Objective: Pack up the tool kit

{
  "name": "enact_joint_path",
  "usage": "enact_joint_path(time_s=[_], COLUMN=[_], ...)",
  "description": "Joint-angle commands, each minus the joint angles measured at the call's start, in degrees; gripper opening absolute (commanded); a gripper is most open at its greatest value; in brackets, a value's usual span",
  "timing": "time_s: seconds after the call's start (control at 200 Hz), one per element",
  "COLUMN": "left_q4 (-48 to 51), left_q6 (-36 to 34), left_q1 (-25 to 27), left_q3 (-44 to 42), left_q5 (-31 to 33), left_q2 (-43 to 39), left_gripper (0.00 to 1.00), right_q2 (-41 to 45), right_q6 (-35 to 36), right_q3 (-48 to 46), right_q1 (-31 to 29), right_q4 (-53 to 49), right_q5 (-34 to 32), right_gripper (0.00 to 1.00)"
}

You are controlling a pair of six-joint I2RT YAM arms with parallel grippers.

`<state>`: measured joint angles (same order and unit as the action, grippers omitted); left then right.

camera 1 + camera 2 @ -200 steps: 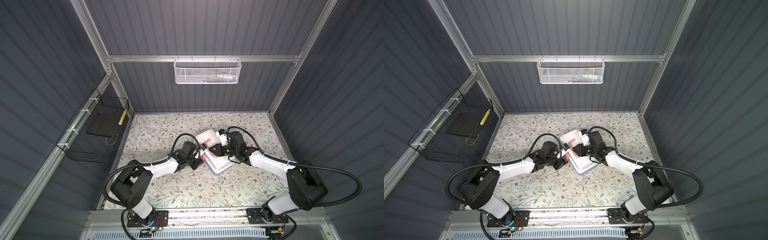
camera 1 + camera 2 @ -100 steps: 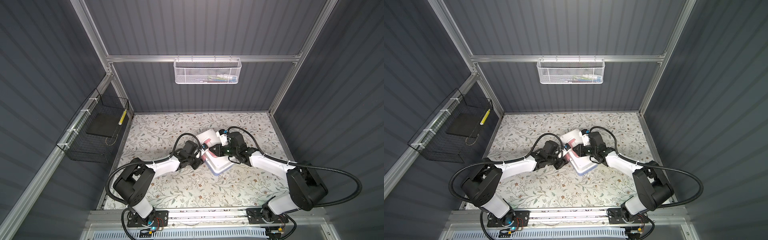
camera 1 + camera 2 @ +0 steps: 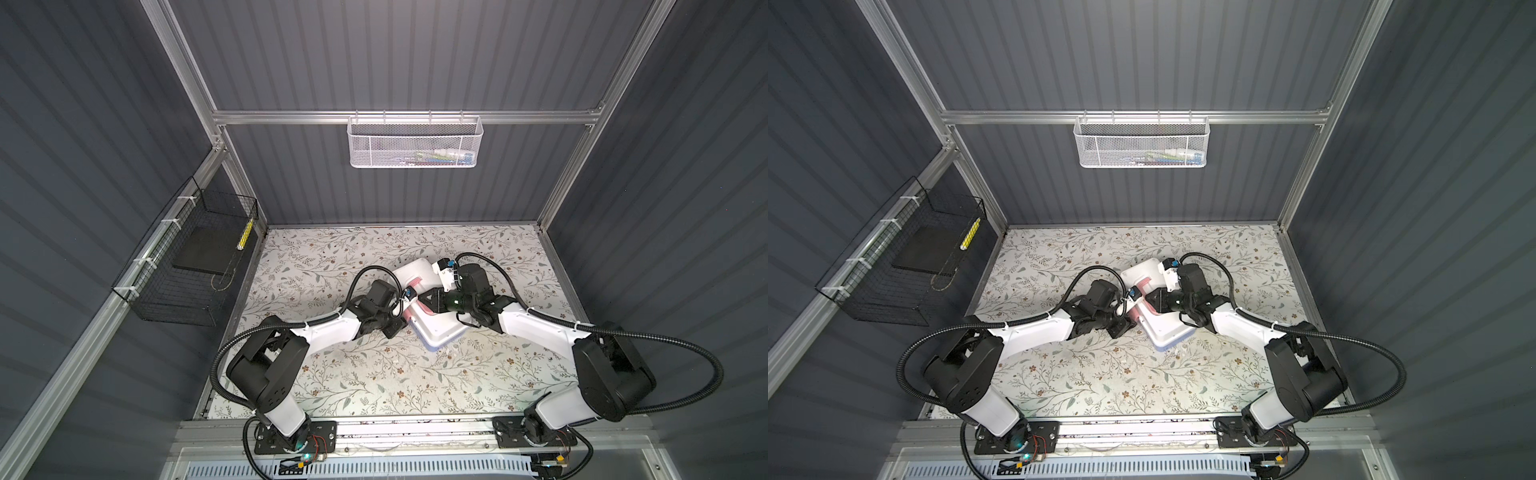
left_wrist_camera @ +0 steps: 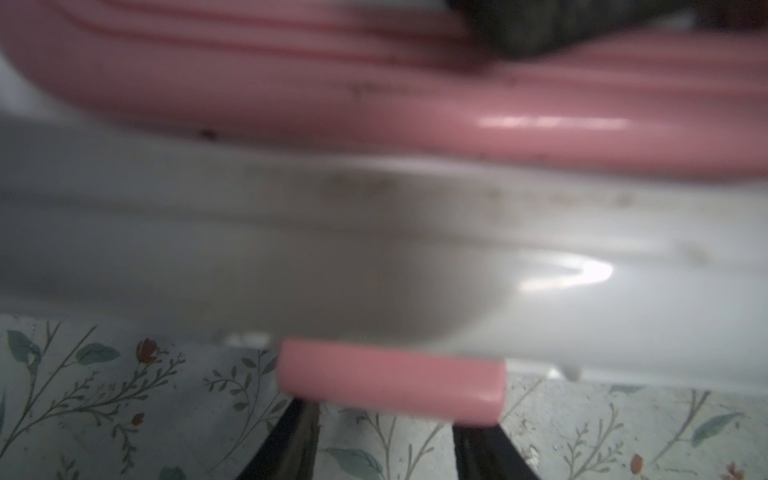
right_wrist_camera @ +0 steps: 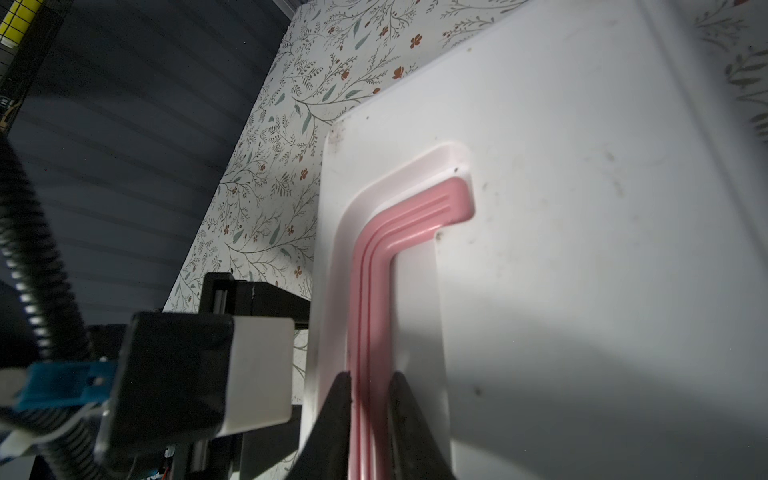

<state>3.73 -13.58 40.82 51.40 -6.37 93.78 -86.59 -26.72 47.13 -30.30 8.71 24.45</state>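
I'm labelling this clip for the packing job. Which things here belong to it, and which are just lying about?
Job: tool kit, its pink handle, pink latch, left gripper at the latch, right gripper clamped on the handle.
Lying about: white mesh basket, black wire basket, both wall-hung.

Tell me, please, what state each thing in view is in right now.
tool kit, closed, lying on the table.
pink handle, folded flat into the lid.
pink latch, fastened or not cannot tell.
right gripper, shut on the pink handle.
left gripper, open, fingertips behind the pink latch.
white mesh basket, hung on the rail, holding small items.
black wire basket, hung up, holding a yellow item.
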Motion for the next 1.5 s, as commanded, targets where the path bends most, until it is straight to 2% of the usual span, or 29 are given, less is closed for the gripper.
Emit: enact_joint_path(time_s=[0.0, 1.496], left_q4=[-0.58, -0.12], left_q6=[-1.53, -1.97], left_q1=[-0.3, -0.3], left_q3=[2.38, 4.26], left_q5=[0.9, 1.27], left_q2=[-1.31, 0.18], left_gripper=[0.25, 0.25], right_q2=[-4.73, -4.74], right_q6=[-1.04, -0.78], right_q3=[-4.9, -5.47], right_q1=[0.26, -0.28], right_q4=[-10.8, -12.42], right_q5=[-0.71, -2.17], right_gripper=[0.2, 0.2])
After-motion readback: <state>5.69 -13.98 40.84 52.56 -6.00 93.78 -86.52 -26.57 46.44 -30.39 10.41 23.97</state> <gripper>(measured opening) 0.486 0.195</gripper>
